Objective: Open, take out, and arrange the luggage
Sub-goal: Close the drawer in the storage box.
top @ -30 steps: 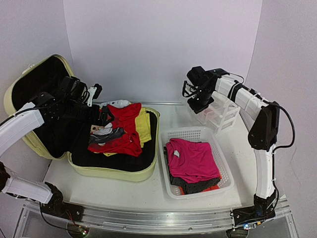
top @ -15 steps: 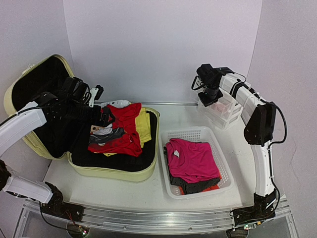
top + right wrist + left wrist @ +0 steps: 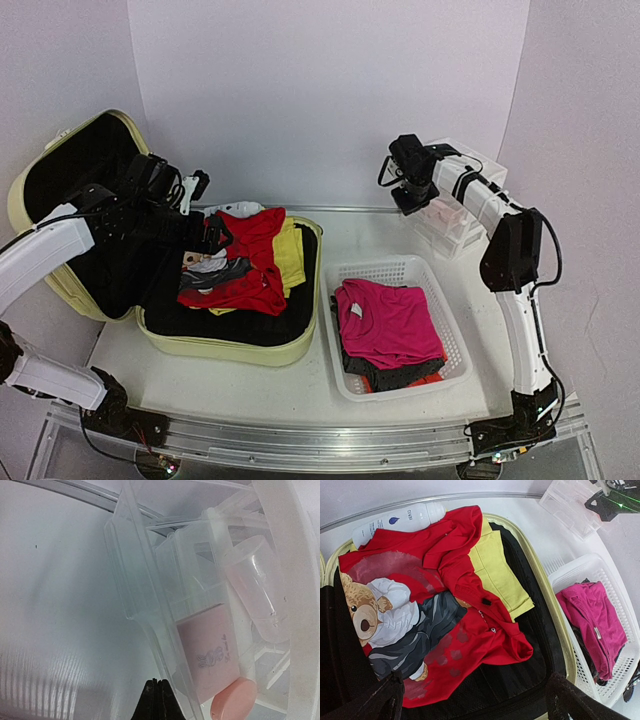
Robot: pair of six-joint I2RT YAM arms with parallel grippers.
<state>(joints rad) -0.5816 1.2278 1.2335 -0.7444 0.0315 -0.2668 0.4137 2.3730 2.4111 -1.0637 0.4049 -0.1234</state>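
Note:
The luggage, a pale yellow-green suitcase [image 3: 228, 347], lies open with its lid [image 3: 45, 190] leaning on the left wall. Inside lie a red teddy-bear shirt [image 3: 445, 580], a yellow garment [image 3: 500, 575] and a white bottle [image 3: 400, 520]. My left gripper [image 3: 207, 236] hovers over the clothes, open wide and empty; in the left wrist view its gripper [image 3: 475, 705] shows dark fingers [image 3: 375, 700] at both lower corners. My right gripper [image 3: 410, 197] is shut and empty, its tips [image 3: 157, 692] beside the clear drawer organizer [image 3: 145, 595].
A white mesh basket [image 3: 455, 335] holding a pink garment [image 3: 385, 320] over dark clothes stands right of the suitcase. The drawer organizer [image 3: 455, 215] stands at the back right and holds a pink box [image 3: 210, 645], a pink lid [image 3: 235, 700] and a clear cup [image 3: 255, 590].
The organizer has gone from tilted to standing nearer the back right corner. My right gripper swung right, then slightly back left. The left arm has hardly moved.

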